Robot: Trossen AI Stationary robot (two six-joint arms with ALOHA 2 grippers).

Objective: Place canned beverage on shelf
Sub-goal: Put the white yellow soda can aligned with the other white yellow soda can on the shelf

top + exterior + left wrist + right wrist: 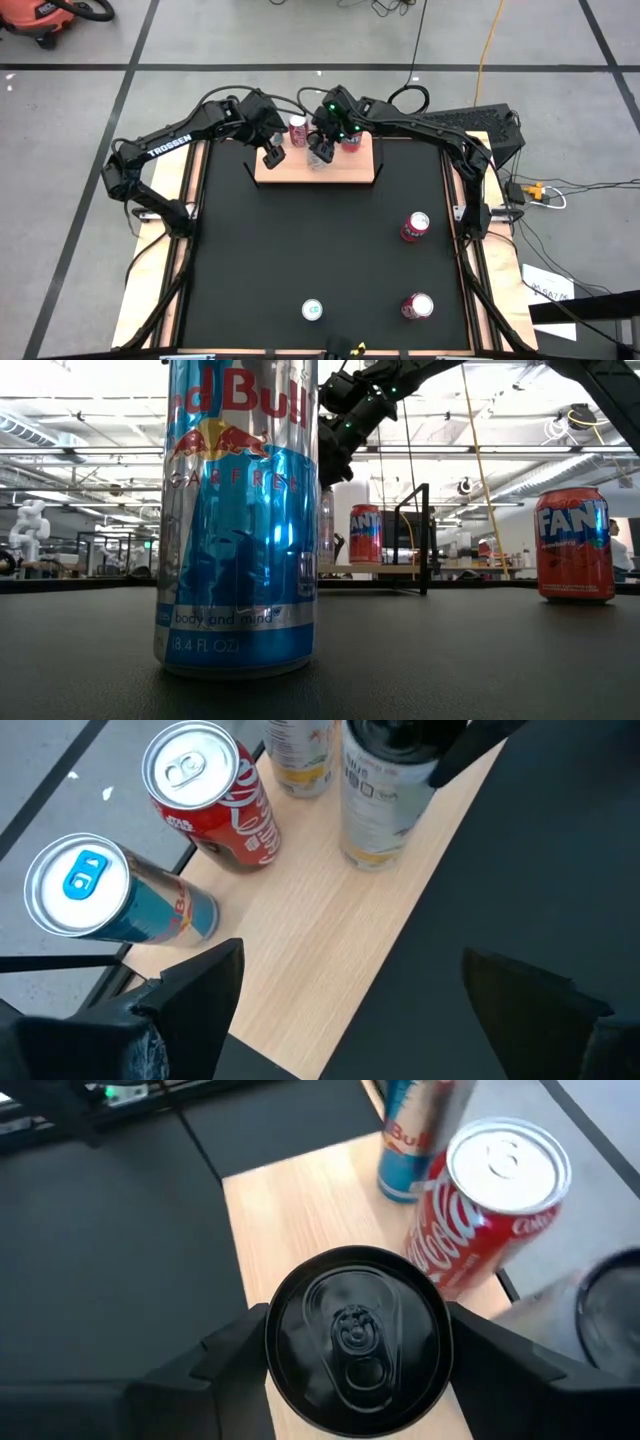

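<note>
The matte black table [300, 240] fills the floor space, and the pale smooth-grained wooden shelf [300, 170] sits at its twelve o'clock edge. The right gripper [355, 1342] is over the shelf, its dark fingers hugging a black-lidded cylindrical can [357, 1340] that stands upright on the board. Beside it stand a glossy red cola can [480, 1210] and a slim blue can [415, 1140]. The left gripper [350, 1010] hangs at the shelf's nine o'clock end, fingers wide apart, holding nothing.
</note>
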